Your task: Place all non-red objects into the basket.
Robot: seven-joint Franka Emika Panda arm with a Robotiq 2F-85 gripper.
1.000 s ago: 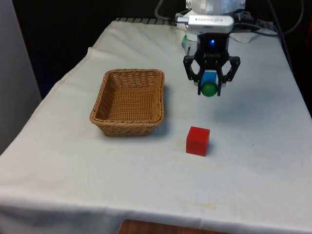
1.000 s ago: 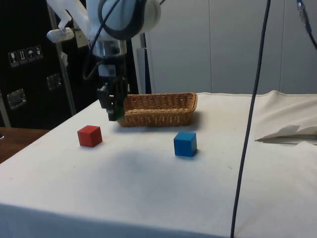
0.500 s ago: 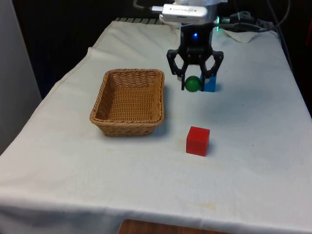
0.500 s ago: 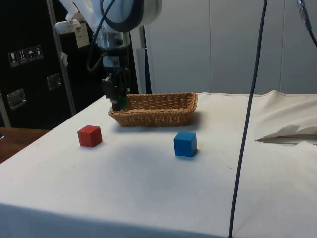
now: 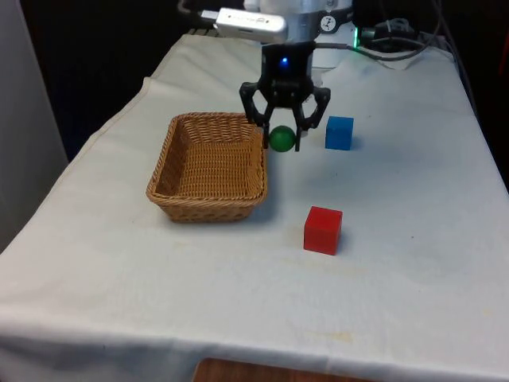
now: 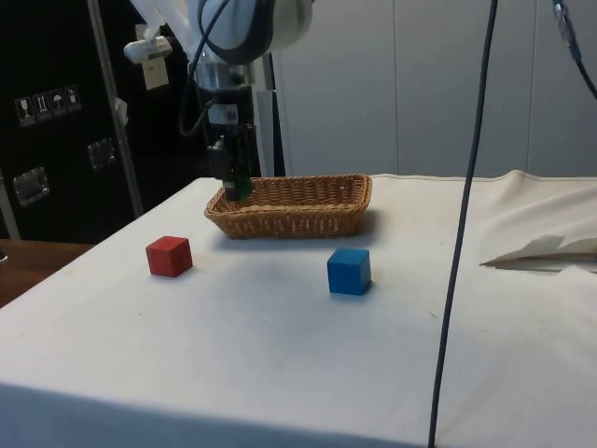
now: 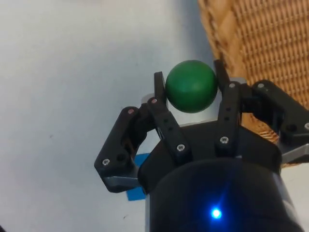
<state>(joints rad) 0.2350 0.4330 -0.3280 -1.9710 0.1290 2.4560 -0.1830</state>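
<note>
My black gripper (image 5: 281, 139) is shut on a green ball (image 5: 281, 138), held in the air just off the wicker basket's (image 5: 208, 163) near corner on the front view's right. The wrist view has the ball (image 7: 191, 86) clamped between both fingers beside the basket's rim (image 7: 215, 38). From the side, the gripper (image 6: 234, 187) hangs at the basket's (image 6: 294, 206) near corner. A blue cube (image 5: 339, 133) stands on the cloth to the gripper's right in the front view. A red cube (image 5: 323, 230) sits nearer the camera.
The basket holds nothing that I can see. Cables (image 5: 398, 40) lie at the table's far end near the robot's base. A dark cable (image 6: 462, 224) hangs across the side view. A crumpled fold of cloth (image 6: 546, 250) lies at the side view's right.
The gripper has carried the green ball toward the front view's left, from in front of the blue cube to the basket's corner, rising slightly. The blue cube now stands uncovered.
</note>
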